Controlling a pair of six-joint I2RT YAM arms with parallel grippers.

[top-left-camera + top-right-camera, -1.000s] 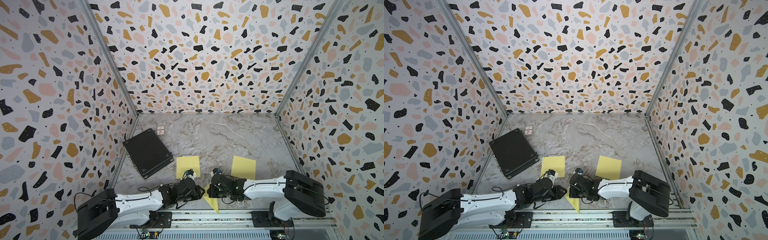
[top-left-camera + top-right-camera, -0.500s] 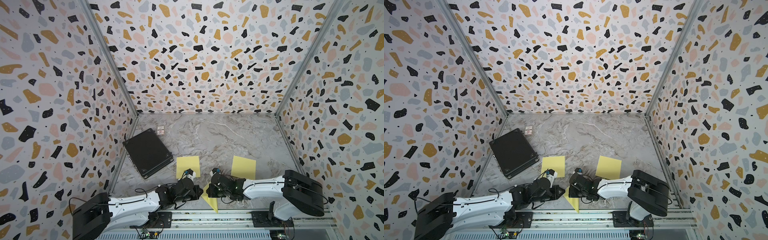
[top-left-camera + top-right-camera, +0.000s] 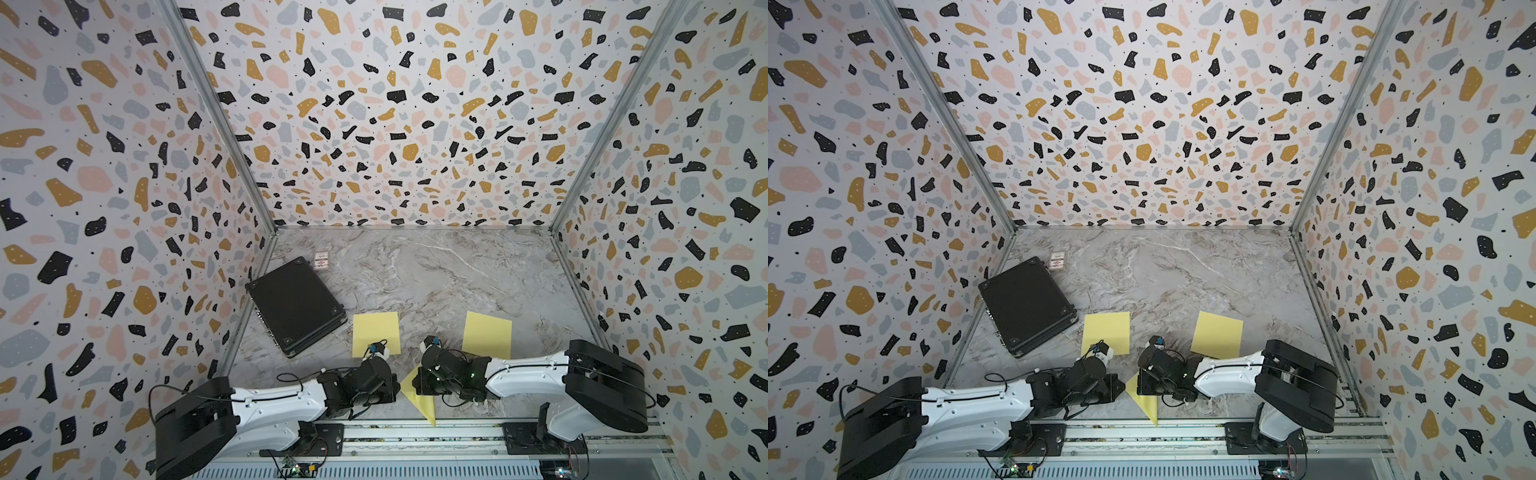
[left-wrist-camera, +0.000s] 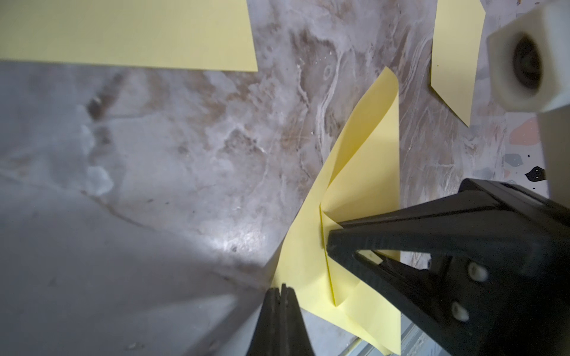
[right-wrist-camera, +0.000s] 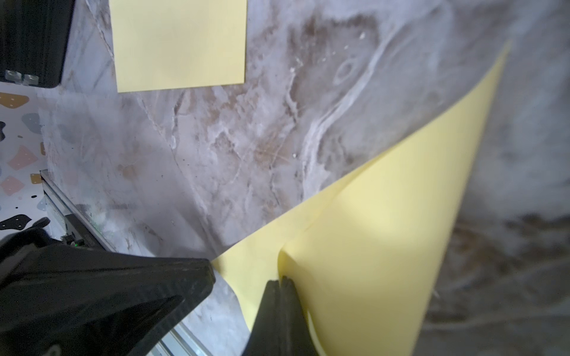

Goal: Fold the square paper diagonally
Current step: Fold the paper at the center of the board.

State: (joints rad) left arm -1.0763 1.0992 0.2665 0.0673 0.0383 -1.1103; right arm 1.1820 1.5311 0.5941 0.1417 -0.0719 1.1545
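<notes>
At the near edge of the marble table, both arms reach toward the centre from their mounting rail. The left gripper has its jaws pressed together at the tips; in the left wrist view the tips meet at the near corner of the yellow square paper, but whether any paper is pinched between them cannot be determined. The right gripper is clamped on the same sheet, its fingertips closed over an overlapped part of the paper. The square paper lies between the two grippers at the front centre of the table, just beside the rail; in both top views only a narrow yellow wedge shows, pointing toward the rail. Up close, the sheet is partly doubled over: one flap curves up off the surface, the layers are loose and not pressed flat, and a soft bend runs across it. Farther back, two flat yellow sheets lie on the marble, one ahead of the left arm and one ahead of the right arm, well apart from each other. Beyond these, at the left side, a closed black case lies at an angle. Just behind it is a small printed card; its markings are too small to read.
</notes>
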